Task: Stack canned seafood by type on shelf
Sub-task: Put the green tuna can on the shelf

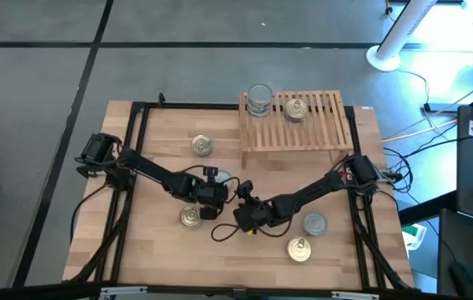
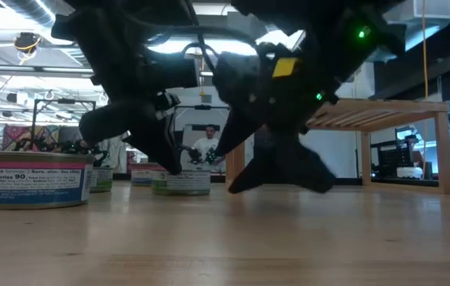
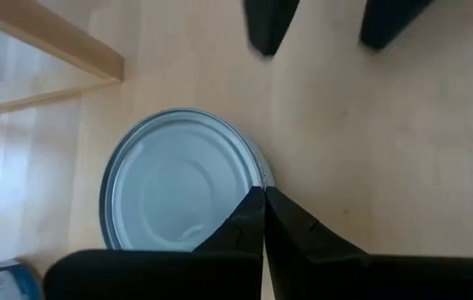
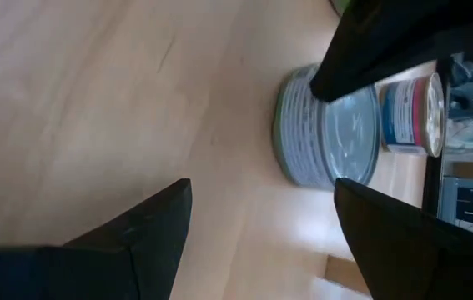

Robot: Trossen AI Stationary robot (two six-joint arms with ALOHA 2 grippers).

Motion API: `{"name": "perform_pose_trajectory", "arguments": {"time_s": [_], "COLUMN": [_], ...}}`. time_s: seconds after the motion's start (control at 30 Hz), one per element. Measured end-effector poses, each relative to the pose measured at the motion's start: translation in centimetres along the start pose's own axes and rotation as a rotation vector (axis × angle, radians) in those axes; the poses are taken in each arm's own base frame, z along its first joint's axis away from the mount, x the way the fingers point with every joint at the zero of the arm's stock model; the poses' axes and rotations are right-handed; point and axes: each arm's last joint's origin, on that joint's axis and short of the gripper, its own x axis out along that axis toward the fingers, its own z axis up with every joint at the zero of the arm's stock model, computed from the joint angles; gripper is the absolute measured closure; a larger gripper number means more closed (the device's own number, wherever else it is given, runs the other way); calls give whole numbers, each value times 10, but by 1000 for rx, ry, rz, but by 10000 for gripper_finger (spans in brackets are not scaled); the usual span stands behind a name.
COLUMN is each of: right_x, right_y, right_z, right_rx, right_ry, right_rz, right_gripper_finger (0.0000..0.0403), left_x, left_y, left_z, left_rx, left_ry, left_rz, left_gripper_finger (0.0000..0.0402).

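Observation:
A silver-topped can [image 3: 178, 179] stands on its base on the table's middle, partly hidden under my left gripper in the high view [image 1: 224, 178]. My left gripper [image 3: 263, 200] is shut, and its tips are at this can's rim. My right gripper [image 4: 261, 225] is open and low over the table just right of it. It points at the same can [image 4: 328, 125] with nothing between its fingers. The shelf [image 1: 299, 121] stands at the far right. It carries a stack of silver-topped cans [image 1: 259, 100] and a gold-topped can [image 1: 295, 109]. My left gripper's shut fingertips [image 3: 253, 212] slant down from the table's left. They meet the rim of the silver-topped can [image 3: 257, 179] on the side that faces my right gripper. The can stands flat on the table. Whether the tips touch the rim, I cannot tell.
Loose cans stand on the table. Gold-topped ones are at the far left [image 1: 202, 146], near my left gripper [image 1: 190, 217] and at the near right [image 1: 299, 248]. A silver-topped one [image 1: 315, 223] is at the right. A person shows in the room beyond the table.

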Motion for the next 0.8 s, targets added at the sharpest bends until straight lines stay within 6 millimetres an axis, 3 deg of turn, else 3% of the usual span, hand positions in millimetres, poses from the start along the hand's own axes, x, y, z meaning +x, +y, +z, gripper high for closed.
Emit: {"name": "perform_pose_trajectory", "arguments": {"time_s": [0.37,0.8], "right_x": [4,4], "right_y": [1,1], "right_z": [8,9], "right_rx": [55,63], "right_ry": [-74,-101], "right_rz": [-17,15], "right_gripper_finger": [109,109], "left_x": [-8,-10], "left_y": [-21,-25], "left_z": [3,6], "left_rx": [-52,-91], "left_ry": [-62,-96], "left_rz": [-75,-87], "left_gripper_finger": [401,401]}}
